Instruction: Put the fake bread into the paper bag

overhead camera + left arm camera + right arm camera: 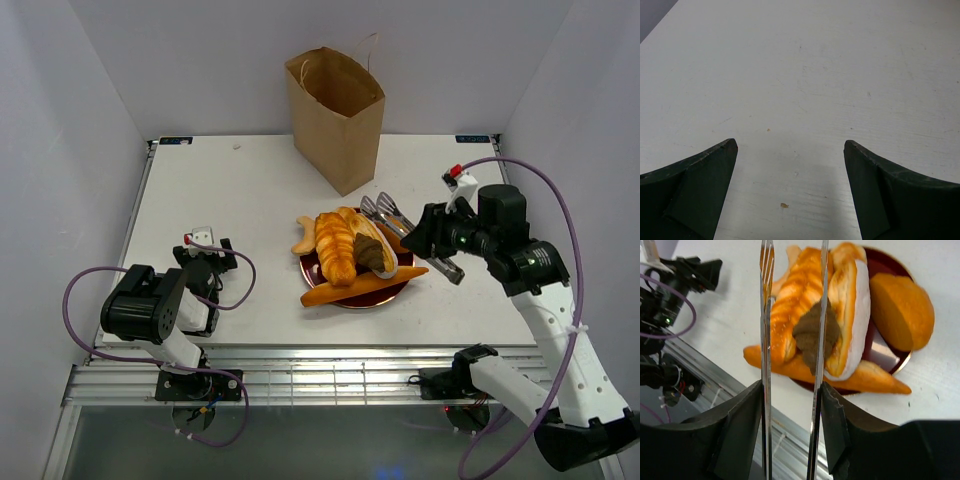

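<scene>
- While right hand (pixel 791 390) grips tongs (pixel 765 315) over the bread (pixel 805 305), broad surface (pixel 230 190) runs left of the plate (pixel 879 347).
- Left hand (pixel 790 144) wide, holding nothing.
- Bag (pixel 337 115) stands near far edge.

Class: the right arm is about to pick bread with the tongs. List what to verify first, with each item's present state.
1. Bread piled on plate: ok.
2. Tongs gripped by right gripper: ok.
3. Tong tips around one piece: cannot tell.
4. Bag upright, mouth open: ok.
5. Left gripper open, away from plate: ok.
</scene>
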